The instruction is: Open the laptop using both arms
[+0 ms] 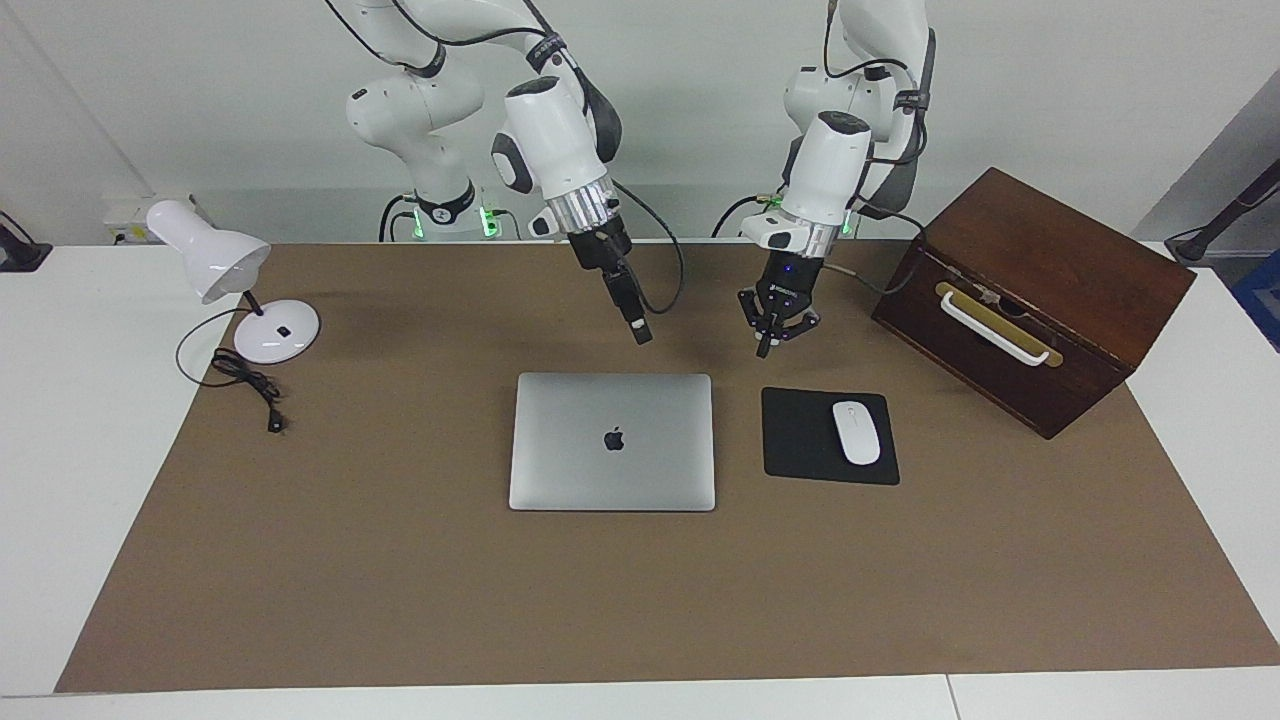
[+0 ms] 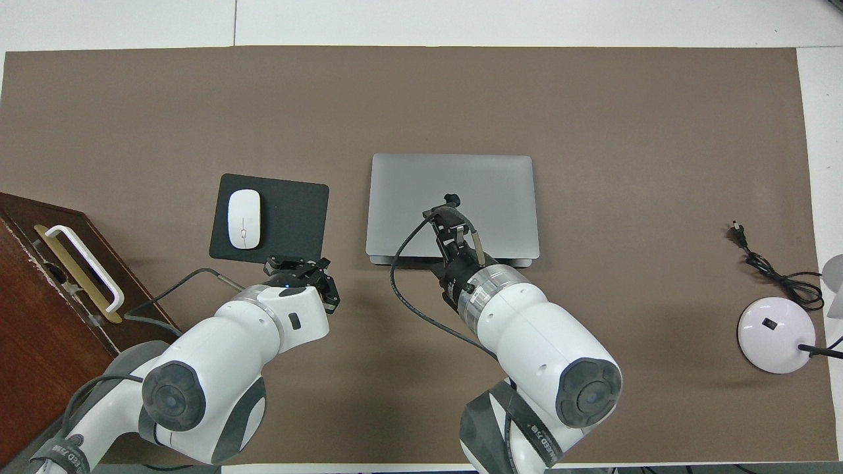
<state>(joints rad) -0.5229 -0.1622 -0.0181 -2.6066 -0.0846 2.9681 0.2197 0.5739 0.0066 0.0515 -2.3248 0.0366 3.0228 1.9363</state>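
Closed laptop (image 1: 612, 441) lies mid-frame; right gripper (image 1: 641, 330), fingers spread, and left gripper (image 1: 775, 330), fingers together, both empty, should take its robot-side edge evenly.

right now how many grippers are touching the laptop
0. The right gripper hangs in the air near the closed laptop's robot-side edge; the left gripper hangs near the mouse pad.

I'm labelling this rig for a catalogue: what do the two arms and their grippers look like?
Both arms are glossy white with rounded, jointed segments and dark grey joint caps. Each has a silver ring at the wrist, a loose black cable along it, and a small black gripper: the left gripper shows a small blue light, the right gripper is slimmer.
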